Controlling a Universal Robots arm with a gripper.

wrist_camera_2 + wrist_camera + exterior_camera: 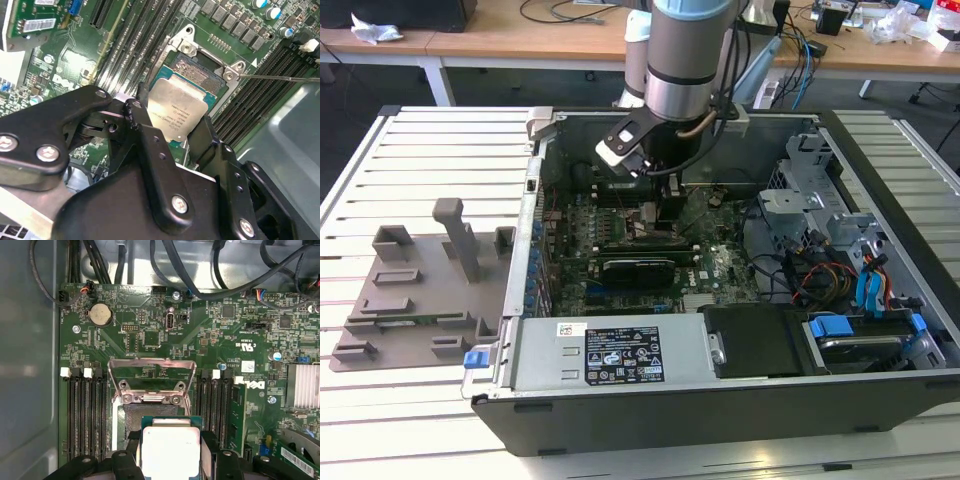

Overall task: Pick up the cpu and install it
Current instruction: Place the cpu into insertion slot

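The cpu (170,447) (182,107), a pale silvery square with a thin rim, sits between the black fingers (131,452) of my gripper (170,452) (175,127), which is shut on its two opposite edges. It hangs just over the open socket (132,422) on the green motherboard. The socket's metal frame (150,375) (210,65) is flipped up beyond it. In the exterior view my gripper (660,215) reaches down into the middle of the open computer case (720,400).
Memory slots (85,415) run on both sides of the socket. A long black card (638,268) lies just in front of the gripper, with a power supply (610,352) nearer still. Cables and a drive cage (820,200) fill the exterior view's right. A grey fixture (420,290) lies outside the case.
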